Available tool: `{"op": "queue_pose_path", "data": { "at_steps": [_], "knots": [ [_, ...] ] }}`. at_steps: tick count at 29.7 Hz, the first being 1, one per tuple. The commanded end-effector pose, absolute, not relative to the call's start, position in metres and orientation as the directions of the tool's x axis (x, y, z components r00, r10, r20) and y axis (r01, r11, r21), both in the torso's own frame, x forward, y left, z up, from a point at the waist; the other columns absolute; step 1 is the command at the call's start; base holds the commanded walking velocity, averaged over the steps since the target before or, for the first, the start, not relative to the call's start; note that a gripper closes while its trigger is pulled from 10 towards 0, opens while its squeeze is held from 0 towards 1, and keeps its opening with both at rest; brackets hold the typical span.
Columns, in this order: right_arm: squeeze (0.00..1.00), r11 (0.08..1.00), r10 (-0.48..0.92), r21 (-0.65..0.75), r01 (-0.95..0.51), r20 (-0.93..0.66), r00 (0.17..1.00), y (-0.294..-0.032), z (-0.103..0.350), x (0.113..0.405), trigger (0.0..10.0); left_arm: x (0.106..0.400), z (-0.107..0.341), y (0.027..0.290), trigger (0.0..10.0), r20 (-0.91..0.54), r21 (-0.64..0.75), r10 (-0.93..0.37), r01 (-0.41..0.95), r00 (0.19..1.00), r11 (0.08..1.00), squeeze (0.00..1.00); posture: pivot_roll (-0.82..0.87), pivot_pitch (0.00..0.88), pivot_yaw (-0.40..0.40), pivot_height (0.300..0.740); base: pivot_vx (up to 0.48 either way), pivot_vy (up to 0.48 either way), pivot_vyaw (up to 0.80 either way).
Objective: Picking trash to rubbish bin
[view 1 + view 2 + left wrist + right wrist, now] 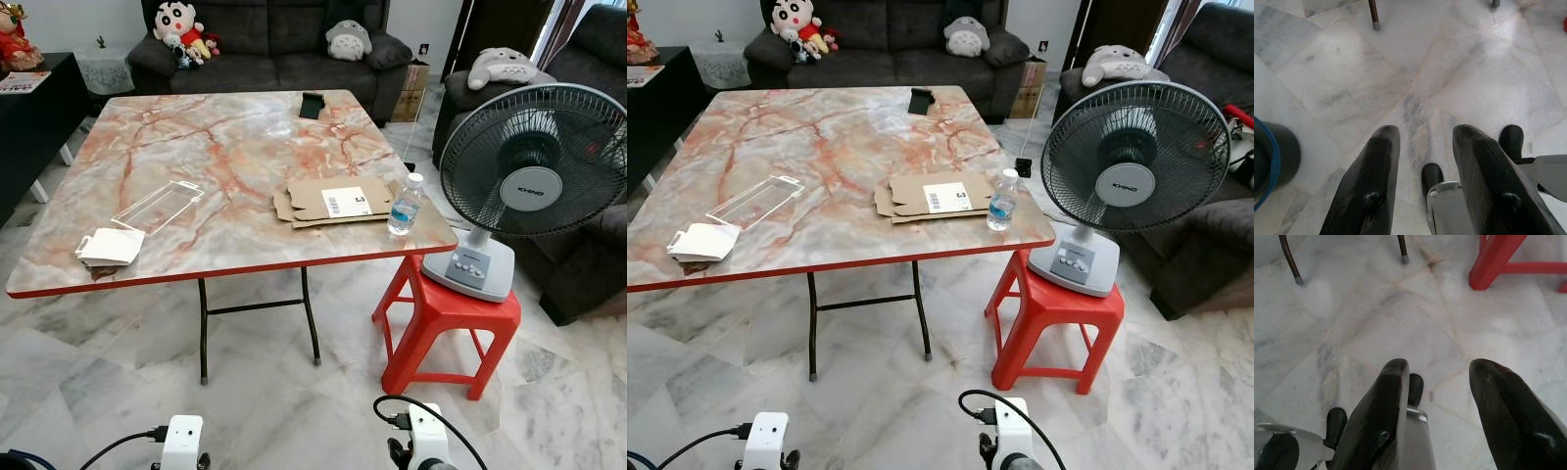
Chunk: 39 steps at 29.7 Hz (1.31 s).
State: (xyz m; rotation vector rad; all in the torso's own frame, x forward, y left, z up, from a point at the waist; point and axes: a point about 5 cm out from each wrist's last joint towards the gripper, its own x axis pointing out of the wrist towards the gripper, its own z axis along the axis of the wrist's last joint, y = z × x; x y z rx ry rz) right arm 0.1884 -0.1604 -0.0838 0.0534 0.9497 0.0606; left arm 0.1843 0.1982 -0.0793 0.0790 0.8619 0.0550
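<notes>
Trash on surface [245,127]: bottle [404,206] ahead of right end effector [1444,406], carton [333,201] beside; both end effectors released, left end effector [1425,181] farther.

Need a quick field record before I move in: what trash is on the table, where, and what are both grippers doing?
table: marble-pattern top, red edge
bottle: plastic water bottle, upright, near right front corner
cardboard: flattened box, beside the bottle
clear packaging: plastic tray, front left area
paper: white crumpled piece, near front left edge
left gripper: open, low over floor, holding nothing
right gripper: open, low over floor, holding nothing
</notes>
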Motion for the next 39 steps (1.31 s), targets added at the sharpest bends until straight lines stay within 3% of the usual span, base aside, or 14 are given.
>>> {"op": "queue_pose_path", "data": {
  "at_steps": [1, 11, 14, 17, 29, 39],
  "knots": [
    [0.00, 0.997, 0.079, 0.075, -0.032, -0.790, 0.608, -0.159, -0.079, 0.196, 10.0, 0.190, -0.076, 0.199, 10.0, -0.736, 0.116, 0.088, -0.003, 0.671, 0.993, 0.00, 0.04, 0.000, -0.044, 0.740, 0.000, 0.000, 0.00],
    [0.00, 0.994, 0.097, 0.032, -0.102, -0.673, 0.733, -0.167, -0.056, 0.231, 10.0, 0.217, -0.052, 0.210, 10.0, -0.567, 0.208, 0.176, -0.067, 0.805, 0.976, 0.00, 0.03, 0.000, -0.035, 0.740, 0.000, 0.000, 0.00],
    [0.00, 0.988, 0.149, 0.044, -0.148, -0.529, 0.835, -0.164, -0.031, 0.260, 10.0, 0.229, -0.036, 0.213, 10.0, -0.438, 0.207, 0.188, -0.105, 0.879, 0.973, 0.00, 0.02, 0.000, -0.030, 0.740, 0.000, 0.000, 0.00],
    [0.00, 0.983, 0.183, 0.055, -0.178, -0.453, 0.872, -0.159, -0.018, 0.272, 10.0, 0.233, -0.029, 0.210, 10.0, -0.372, 0.206, 0.181, -0.109, 0.911, 0.972, 0.00, 0.02, 0.000, -0.027, 0.740, 0.000, 0.000, 0.00],
    [0.00, 0.958, 0.286, 0.079, -0.276, -0.168, 0.943, -0.134, 0.027, 0.302, 10.0, 0.249, 0.010, 0.211, 10.0, -0.093, 0.253, 0.156, -0.128, 0.983, 0.959, 0.00, 0.02, 0.000, -0.028, 0.740, 0.000, 0.000, 0.00],
    [0.00, 0.937, 0.340, 0.087, -0.340, 0.009, 0.940, -0.115, 0.066, 0.325, 10.0, 0.289, 0.063, 0.184, 10.0, 0.137, 0.266, 0.051, -0.086, 0.989, 0.960, 0.00, 0.02, 0.000, -0.033, 0.740, 0.000, 0.000, 0.00]
  ]
}}
